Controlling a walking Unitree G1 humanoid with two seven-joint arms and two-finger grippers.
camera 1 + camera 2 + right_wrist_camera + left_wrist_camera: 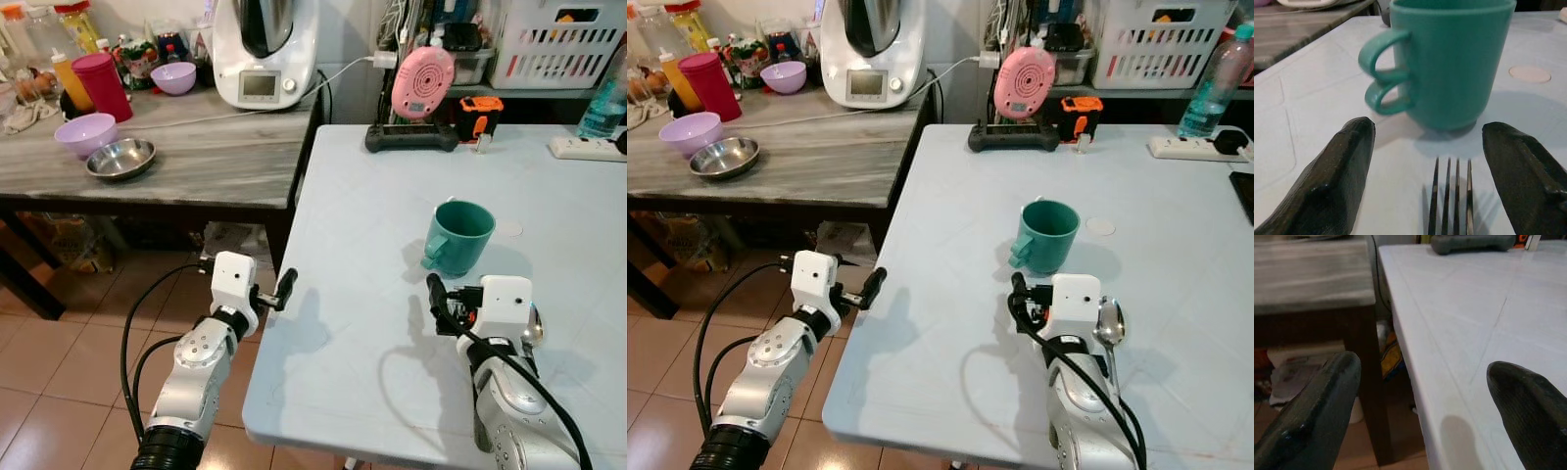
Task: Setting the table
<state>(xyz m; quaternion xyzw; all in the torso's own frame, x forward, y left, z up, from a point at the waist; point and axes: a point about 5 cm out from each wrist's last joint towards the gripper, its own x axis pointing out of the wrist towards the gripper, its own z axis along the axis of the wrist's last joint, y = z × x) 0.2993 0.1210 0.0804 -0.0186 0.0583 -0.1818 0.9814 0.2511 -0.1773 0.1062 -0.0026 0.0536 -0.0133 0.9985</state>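
A teal mug (458, 235) stands upright on the pale blue table (372, 186), its double handle turned toward the table's left side. My right gripper (437, 294) is open just in front of the mug, low over the tabletop. In the right wrist view, a fork (1452, 196) lies flat between the spread fingers (1337, 171), tines toward the mug (1449, 63), and nothing grips it. A metal spoon (1109, 323) lies beside the right wrist. My left gripper (284, 289) is open with nothing in it, level with the table's left edge (1420, 396).
A grey counter (196, 157) on the left holds two purple bowls (85, 132), a steel bowl (120, 157), a red cup (102, 86) and a white kitchen machine (263, 49). At the table's far end stand a pink device (421, 83), an orange tape measure (480, 113) and a power strip (586, 147).
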